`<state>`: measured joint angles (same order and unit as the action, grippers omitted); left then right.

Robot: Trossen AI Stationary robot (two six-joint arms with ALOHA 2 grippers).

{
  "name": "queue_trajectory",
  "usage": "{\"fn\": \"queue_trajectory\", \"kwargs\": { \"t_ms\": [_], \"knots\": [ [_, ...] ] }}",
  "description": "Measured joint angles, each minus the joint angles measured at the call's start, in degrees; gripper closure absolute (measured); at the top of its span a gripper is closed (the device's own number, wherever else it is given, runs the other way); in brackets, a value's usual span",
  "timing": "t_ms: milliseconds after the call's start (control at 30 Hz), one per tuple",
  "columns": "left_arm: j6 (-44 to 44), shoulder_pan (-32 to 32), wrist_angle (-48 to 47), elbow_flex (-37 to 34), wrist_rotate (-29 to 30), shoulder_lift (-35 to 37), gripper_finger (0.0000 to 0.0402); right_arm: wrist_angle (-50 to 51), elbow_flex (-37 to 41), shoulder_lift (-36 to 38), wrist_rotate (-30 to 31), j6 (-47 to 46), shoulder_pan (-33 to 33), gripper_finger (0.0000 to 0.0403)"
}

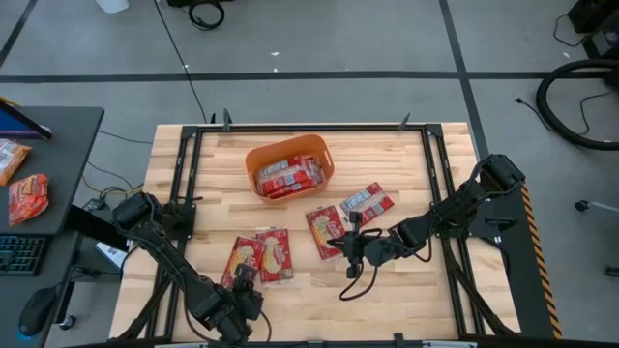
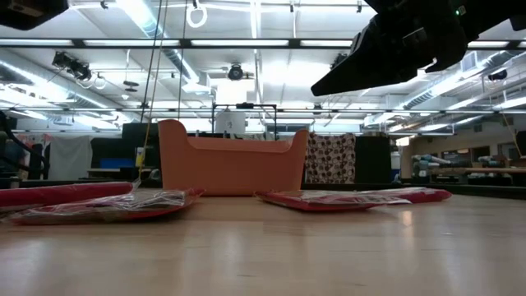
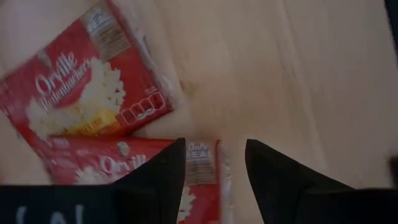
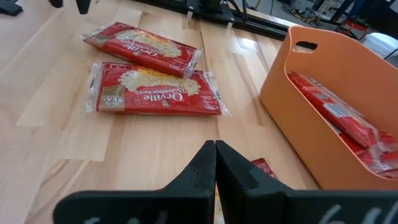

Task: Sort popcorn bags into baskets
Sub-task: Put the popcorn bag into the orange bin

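The orange basket (image 1: 289,168) sat toward the far middle of the bench (image 1: 416,280), with several popcorn bags (image 1: 287,177) lying inside it. Four more bags lay flat on the bench: a pair side by side in front of the basket toward the left (image 1: 261,257), and another pair toward the right (image 1: 350,217).

The left gripper (image 1: 249,298) hung low at the near edge of the bench, just beside the near end of the left pair. Its fingers (image 3: 158,180) stood apart, and in the left wrist view the end of one bag (image 3: 199,168) showed through the gap between them, with the other bag of the pair (image 3: 81,87) just beyond.

The right gripper (image 1: 349,242) hovered over the near end of one bag of the right pair (image 1: 325,230). Its fingers (image 4: 199,165) were pressed together with nothing between them; a red bag corner (image 4: 264,168) peeked out just beside their tips.
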<state>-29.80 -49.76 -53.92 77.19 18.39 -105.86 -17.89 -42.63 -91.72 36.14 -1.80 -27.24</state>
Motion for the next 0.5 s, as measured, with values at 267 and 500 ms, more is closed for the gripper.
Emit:
{"fn": "queue_trajectory", "kwargs": {
  "t_ms": [267, 500],
  "knots": [
    [-23.8, 3.4, 0.0, 0.0, 0.1, 0.0, 0.023, 0.0, 0.0, 0.0, 0.0, -0.1, 0.0, 0.0392],
    [-33.3, 9.7, -1.1, 0.0, -3.4, -3.8, 0.023, 0.0, 0.0, 0.0, 0.1, 0.1, 0.0, 0.0392]
  ]
}}
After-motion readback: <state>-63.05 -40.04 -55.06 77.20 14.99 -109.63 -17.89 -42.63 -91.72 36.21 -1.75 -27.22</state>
